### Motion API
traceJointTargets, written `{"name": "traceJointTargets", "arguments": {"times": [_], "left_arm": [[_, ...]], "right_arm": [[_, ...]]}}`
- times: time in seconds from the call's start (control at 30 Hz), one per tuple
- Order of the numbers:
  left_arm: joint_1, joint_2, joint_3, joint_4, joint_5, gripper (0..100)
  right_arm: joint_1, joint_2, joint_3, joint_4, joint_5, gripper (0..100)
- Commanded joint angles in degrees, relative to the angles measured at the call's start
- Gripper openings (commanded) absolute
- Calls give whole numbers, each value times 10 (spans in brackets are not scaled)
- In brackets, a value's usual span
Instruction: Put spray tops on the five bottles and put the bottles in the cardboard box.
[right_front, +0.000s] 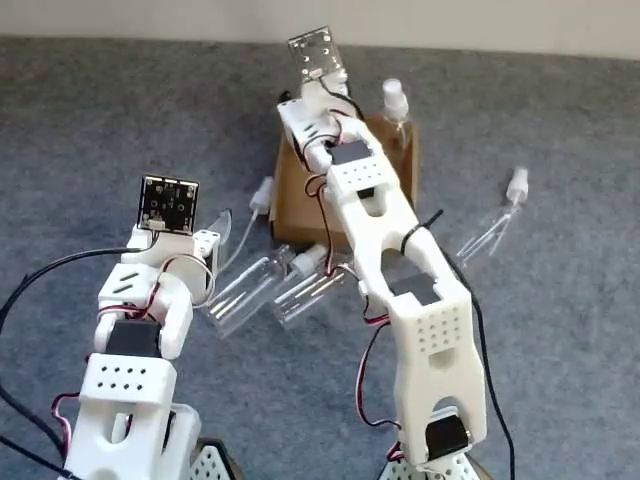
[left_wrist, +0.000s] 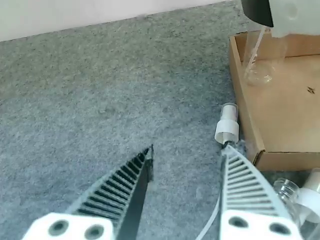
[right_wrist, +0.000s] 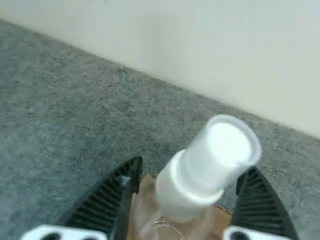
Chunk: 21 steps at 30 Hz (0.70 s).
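A: Cardboard box at the surface's far middle. Right jaws spread around a capped bottle in it, not clamping.
B: Probably light, slick, thin-walled; grip mid-body, gently. Left jaws released, empty, near the loose spray top.
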Motion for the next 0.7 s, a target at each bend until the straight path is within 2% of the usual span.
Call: {"name": "traceJointTargets", "arguments": {"times": [0.0, 0.2, 0.43, 0.67], "left_arm": [[-4, 2, -3, -13, 4, 203], [-4, 2, -3, -15, 4, 203], [-4, 2, -4, -15, 5, 203], [-4, 2, -4, -15, 5, 203]], "right_arm": [[-6, -47, -54, 36, 8, 235], [-2, -48, -151, 118, 5, 235], [-2, -49, -290, 261, 5, 235], [-2, -50, -504, 544, 10, 235]]}}
